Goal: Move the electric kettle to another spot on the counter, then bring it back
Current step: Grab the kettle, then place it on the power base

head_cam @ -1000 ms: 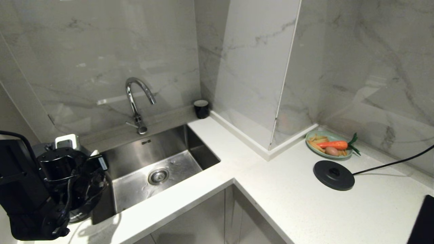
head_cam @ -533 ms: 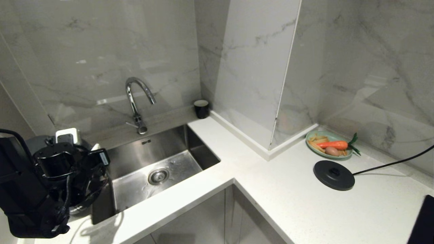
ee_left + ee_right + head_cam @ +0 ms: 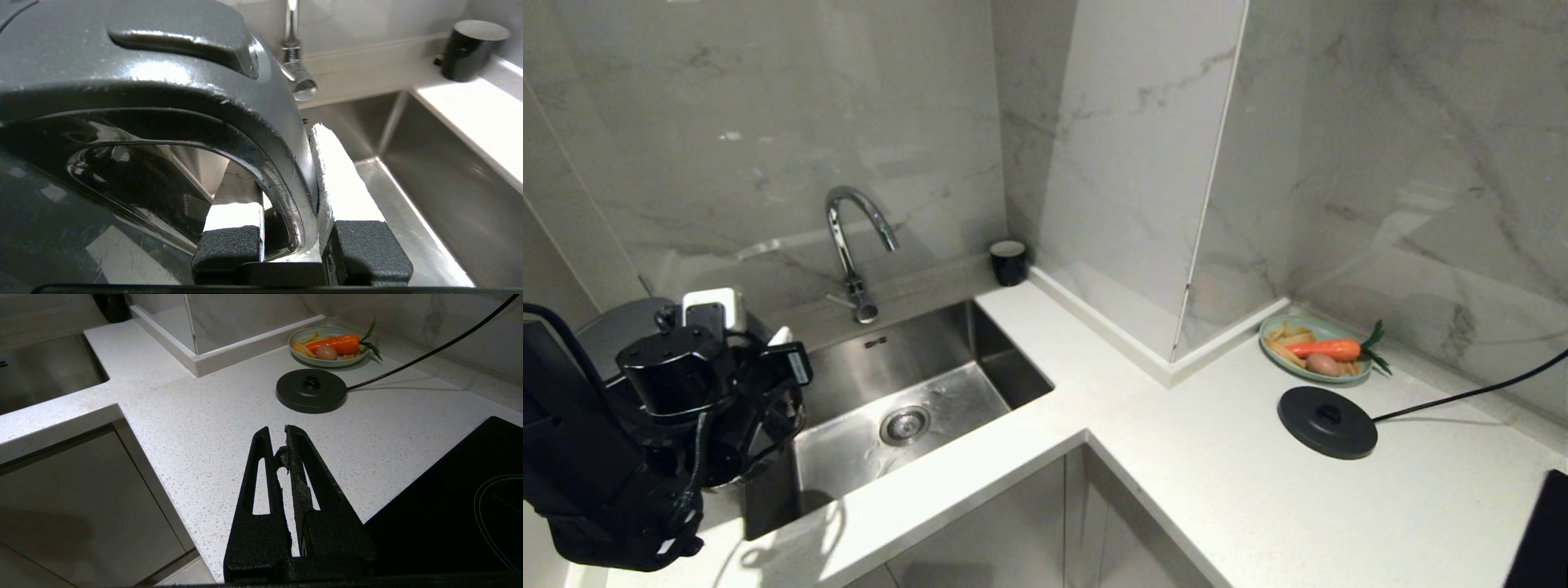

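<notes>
The left gripper (image 3: 292, 228) is seen clamped on the loop handle of the electric kettle (image 3: 135, 94) — one finger (image 3: 235, 200) inside the loop, the other against the handle's outer side. In the head view the left gripper (image 3: 731, 371) and the kettle (image 3: 613, 335) are found at the far left, at the left edge of the sink (image 3: 907, 384); most of the kettle is hidden behind the arm, and whether its bottom touches the counter (image 3: 1176, 457) cannot be told.

Against the frame from a second ago, gripper and kettle are noted higher and slightly further right, closer over the sink's left rim. The rest of the scene is unchanged, so the camera is taken as not moved.

The right gripper (image 3: 286, 445) is held together, empty, above the counter near the black hob (image 3: 457, 506); it is out of the head view.

The round black base disc (image 3: 1327, 420) with its cord is recorded on the right counter, just beside a green plate (image 3: 1278, 327) with a carrot (image 3: 1327, 349). A small black cup (image 3: 1009, 261) stands in the corner beyond the tap (image 3: 854, 245).

Writing — none can be read on the kettle.
</notes>
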Tool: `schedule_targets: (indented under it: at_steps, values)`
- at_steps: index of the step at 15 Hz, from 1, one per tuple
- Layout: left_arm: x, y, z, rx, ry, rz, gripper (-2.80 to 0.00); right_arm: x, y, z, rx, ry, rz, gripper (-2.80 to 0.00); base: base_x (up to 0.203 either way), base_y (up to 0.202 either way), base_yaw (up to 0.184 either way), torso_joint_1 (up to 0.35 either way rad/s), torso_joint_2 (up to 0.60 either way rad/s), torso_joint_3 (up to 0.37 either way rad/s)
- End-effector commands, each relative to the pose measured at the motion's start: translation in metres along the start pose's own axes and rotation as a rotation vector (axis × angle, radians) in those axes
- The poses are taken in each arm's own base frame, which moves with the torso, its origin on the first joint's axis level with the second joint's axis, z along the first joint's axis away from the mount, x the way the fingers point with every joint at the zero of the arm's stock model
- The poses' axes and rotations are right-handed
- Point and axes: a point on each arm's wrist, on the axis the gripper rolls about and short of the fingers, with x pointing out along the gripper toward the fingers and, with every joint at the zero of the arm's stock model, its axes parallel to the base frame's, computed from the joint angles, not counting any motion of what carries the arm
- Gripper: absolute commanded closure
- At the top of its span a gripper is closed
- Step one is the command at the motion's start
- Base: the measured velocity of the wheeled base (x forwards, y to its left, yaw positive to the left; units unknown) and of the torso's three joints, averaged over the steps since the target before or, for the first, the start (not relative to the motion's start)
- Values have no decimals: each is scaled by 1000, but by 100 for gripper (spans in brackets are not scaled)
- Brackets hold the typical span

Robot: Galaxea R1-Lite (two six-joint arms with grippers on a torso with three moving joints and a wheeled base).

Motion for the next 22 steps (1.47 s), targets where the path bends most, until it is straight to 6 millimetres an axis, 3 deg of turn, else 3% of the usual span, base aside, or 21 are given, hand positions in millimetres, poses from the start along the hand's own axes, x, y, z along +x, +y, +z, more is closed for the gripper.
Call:
schedule_targets:
  at_steps: [1, 9, 22]
  values:
    - [-3, -7, 3, -3, -13, -22, 0, 0, 0, 0, 0, 1, 0, 0, 0, 0, 0, 0, 0, 0]
    - [-20, -40, 0, 22, 2, -145, 0, 0, 0, 0, -1, 1, 0, 0, 0, 0, 0, 0, 0, 0]
    - [-30, -36, 7, 15, -9, -151, 0, 0, 0, 0, -4, 1, 2, 0, 0, 0, 0, 0, 0, 0]
